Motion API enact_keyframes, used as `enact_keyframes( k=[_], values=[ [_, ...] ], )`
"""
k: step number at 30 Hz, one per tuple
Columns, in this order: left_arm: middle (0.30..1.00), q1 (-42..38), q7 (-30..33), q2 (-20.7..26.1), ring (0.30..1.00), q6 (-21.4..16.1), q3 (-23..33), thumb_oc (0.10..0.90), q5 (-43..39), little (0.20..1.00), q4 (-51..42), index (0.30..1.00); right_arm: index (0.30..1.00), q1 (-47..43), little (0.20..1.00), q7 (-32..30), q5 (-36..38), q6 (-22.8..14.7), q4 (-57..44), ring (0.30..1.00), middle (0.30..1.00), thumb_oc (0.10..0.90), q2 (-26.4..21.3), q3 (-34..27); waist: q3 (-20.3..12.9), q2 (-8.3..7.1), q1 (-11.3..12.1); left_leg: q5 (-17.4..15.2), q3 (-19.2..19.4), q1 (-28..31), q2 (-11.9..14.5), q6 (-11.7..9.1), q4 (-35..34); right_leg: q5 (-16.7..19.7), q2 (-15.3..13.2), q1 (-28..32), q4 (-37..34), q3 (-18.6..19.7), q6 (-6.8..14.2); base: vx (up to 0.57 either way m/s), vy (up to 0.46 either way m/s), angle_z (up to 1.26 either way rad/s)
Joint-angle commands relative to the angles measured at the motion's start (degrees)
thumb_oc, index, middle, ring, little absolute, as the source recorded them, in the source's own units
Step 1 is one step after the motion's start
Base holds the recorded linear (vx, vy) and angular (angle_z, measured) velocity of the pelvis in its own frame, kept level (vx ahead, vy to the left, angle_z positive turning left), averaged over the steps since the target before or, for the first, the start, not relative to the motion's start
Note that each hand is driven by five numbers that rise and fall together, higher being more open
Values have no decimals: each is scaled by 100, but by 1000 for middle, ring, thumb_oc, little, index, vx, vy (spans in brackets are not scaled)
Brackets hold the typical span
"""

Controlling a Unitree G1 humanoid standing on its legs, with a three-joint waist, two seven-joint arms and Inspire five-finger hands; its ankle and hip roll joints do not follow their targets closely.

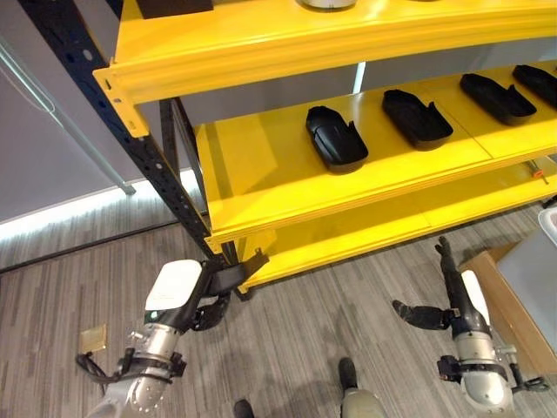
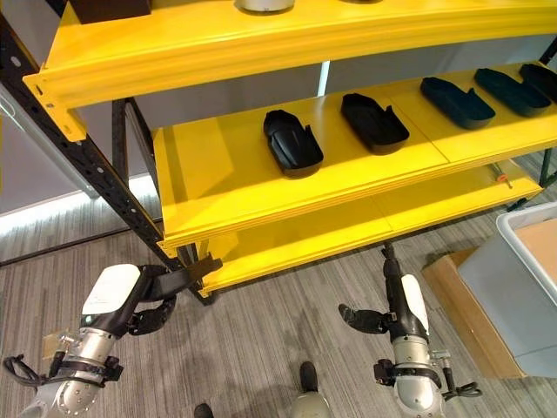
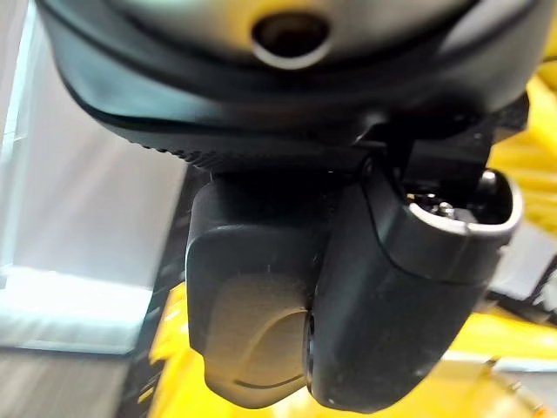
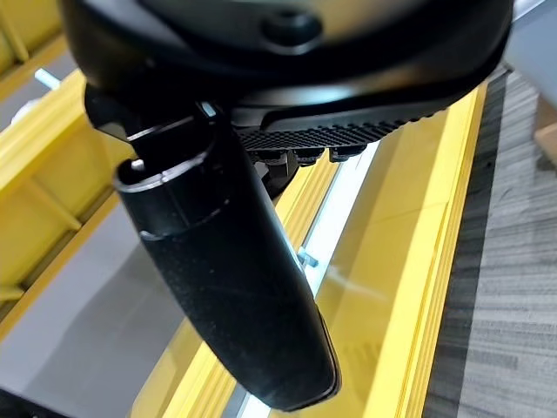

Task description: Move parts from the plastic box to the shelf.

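filling most of the frame is the yellow shelf (image 1: 261, 174), running from upper left across to the right edge, with a dark perforated upright (image 1: 165, 174) at its left end. grey plank floor (image 1: 305, 340) takes up the bottom. at the right edge of the right eye view sits the pale plastic box (image 2: 522, 287), with a flat piece of cardboard (image 2: 457, 305) on the floor just beside it.

up on the middle tier there's a row of black parts: the nearest part (image 1: 335, 137) around centre frame, a second part (image 1: 416, 117) just right of it, and more parts (image 1: 496, 97) trailing off to the upper right, all lying flat and apart from each other.

left hand (image 1: 213, 296) is lower left, near the shelf's bottom corner, fingers curled in and holding one of the black parts. right hand (image 1: 452, 296) is lower right over the floor, fingers straight and released, thumb sticking out to the left, empty.
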Motion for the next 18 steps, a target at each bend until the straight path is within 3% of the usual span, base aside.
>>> enact_keyframes(
  k=[1, 7, 18],
  values=[
    [300, -660, 623, 43, 300, -420, 646, 400, -326, 300, -769, 300, 1000, -191, 1000, -295, -38, -416, -694, 1000, 1000, 900, -148, -431, -309, -150, -79, -367, -30, 340, 326, 56, 46, -648, -409, -122, 639, -93, 357, 0, 0, 0],
    [300, -843, 980, -205, 300, -362, 953, 400, -532, 300, -1138, 300, 1000, -90, 1000, -332, 11, -455, -744, 1000, 1000, 900, -126, -368, -341, -175, -74, -359, 6, 366, 332, 37, 9, -557, -388, -60, 466, -102, 351, 2, -13, -7],
    [300, -1038, 1438, -257, 300, -175, 1263, 400, -346, 300, -1314, 300, 1000, 1, 1000, -381, 19, -496, -786, 1000, 1000, 900, -144, -362, -387, -233, -47, -356, 8, 345, 337, 18, -9, -483, -383, -7, 341, -146, 363, 0, 0, 0]
  ],
)
